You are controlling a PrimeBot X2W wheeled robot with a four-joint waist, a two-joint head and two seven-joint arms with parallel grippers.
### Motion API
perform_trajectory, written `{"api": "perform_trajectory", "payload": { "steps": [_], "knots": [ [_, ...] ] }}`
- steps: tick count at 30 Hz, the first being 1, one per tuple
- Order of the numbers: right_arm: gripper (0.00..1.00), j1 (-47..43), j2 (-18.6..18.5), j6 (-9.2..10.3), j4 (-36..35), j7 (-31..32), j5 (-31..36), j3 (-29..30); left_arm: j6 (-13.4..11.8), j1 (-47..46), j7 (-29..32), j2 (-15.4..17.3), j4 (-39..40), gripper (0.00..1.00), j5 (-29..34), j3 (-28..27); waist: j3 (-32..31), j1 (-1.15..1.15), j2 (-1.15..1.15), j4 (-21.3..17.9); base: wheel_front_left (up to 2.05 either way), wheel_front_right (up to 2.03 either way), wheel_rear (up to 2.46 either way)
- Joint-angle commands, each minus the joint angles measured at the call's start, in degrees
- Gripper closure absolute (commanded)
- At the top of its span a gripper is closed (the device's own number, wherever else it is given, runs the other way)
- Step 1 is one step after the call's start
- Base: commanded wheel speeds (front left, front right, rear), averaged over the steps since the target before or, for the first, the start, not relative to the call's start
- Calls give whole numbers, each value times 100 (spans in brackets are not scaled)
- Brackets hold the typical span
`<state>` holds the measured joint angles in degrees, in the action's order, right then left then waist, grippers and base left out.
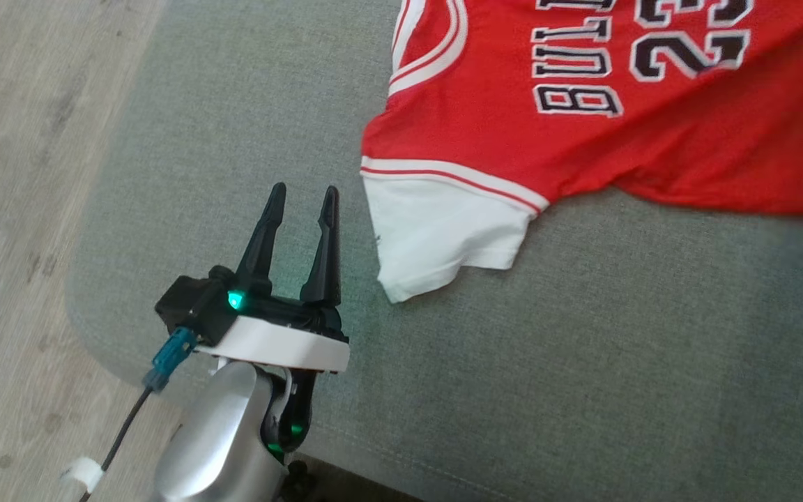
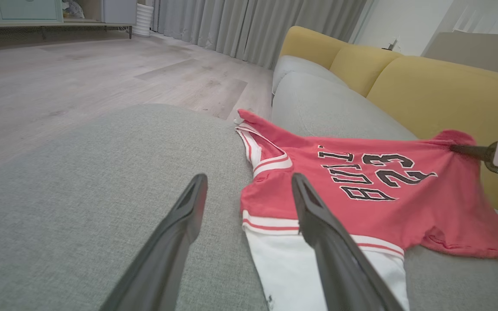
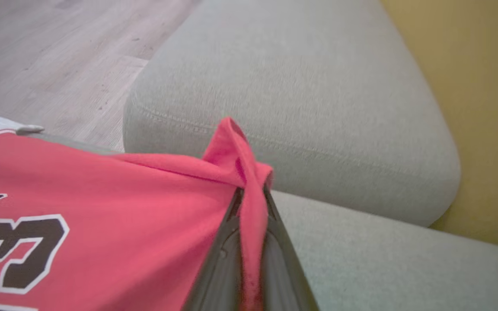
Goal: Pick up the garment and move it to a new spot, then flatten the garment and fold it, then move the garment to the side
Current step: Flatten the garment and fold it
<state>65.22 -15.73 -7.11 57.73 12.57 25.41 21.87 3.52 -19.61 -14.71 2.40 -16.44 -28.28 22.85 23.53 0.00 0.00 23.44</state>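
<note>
One red jersey (image 1: 652,153) ahead-right of the left gripper (image 1: 304,188), one right gripper (image 3: 252,193) at its far corner, two dark fingers (image 1: 265,237) on each, one grey sofa (image 1: 234,139) beneath both.

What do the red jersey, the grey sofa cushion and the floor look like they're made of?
Red jersey: soft matte knit, likely polyester or cotton; it drapes and creases limply.
Grey sofa cushion: coarse woven upholstery, matte; weave grain and a stitched seam show.
Floor: pale wood-grain planks, wood or laminate, unclear which.
</note>
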Motion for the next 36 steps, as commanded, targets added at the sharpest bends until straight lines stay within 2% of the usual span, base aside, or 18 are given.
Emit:
{"api": "perform_trajectory", "payload": {
  "steps": [1,2,3,12,18,20,23,26,29,32,36],
  "knots": [
    [100,213,24,-37,-228,-108,114,-20,-29,-108,-29,48,169,0,-25,-121,-6,0,0,7,0,0,0],
    [4,228,38,-37,-230,-173,207,38,-32,-107,-29,48,169,0,-29,-118,-12,0,0,8,0,0,0],
    [0,246,57,-37,-243,-265,283,106,-35,-107,-29,48,168,0,-31,-120,-17,0,0,6,0,0,0],
    [0,-6,451,-37,-49,-1053,641,656,-63,-39,-29,48,148,0,109,-256,-344,0,0,-246,0,0,0],
    [0,-467,1034,-37,86,-2294,147,917,-74,140,-29,50,90,0,294,-559,-797,0,0,-677,0,0,0],
    [0,-672,1192,-37,124,-2597,-81,796,-76,232,-29,62,83,0,351,-671,-944,0,0,-866,0,0,0],
    [0,-1046,1276,-37,4,-2745,-641,356,-58,372,-29,82,64,0,443,-769,-1169,0,0,-1129,0,0,0],
    [0,-1554,1281,-37,-492,-2753,-2204,-763,-70,511,-29,95,58,0,492,-887,-1318,0,0,-1396,0,0,0],
    [0,-2587,1283,-37,-1565,-2755,-3365,-1706,-93,670,-29,117,64,0,520,-1041,-1460,0,0,-1680,0,0,0],
    [0,-3679,1283,-37,-2605,-2756,-3868,-2220,-92,786,-29,132,76,0,558,-1150,-1544,0,0,-1886,0,0,0],
    [0,-4793,1284,-37,-3581,-2756,-4203,-2695,-78,900,-29,154,75,0,581,-1284,-1605,0,0,-2113,0,0,0]
  ]
}}
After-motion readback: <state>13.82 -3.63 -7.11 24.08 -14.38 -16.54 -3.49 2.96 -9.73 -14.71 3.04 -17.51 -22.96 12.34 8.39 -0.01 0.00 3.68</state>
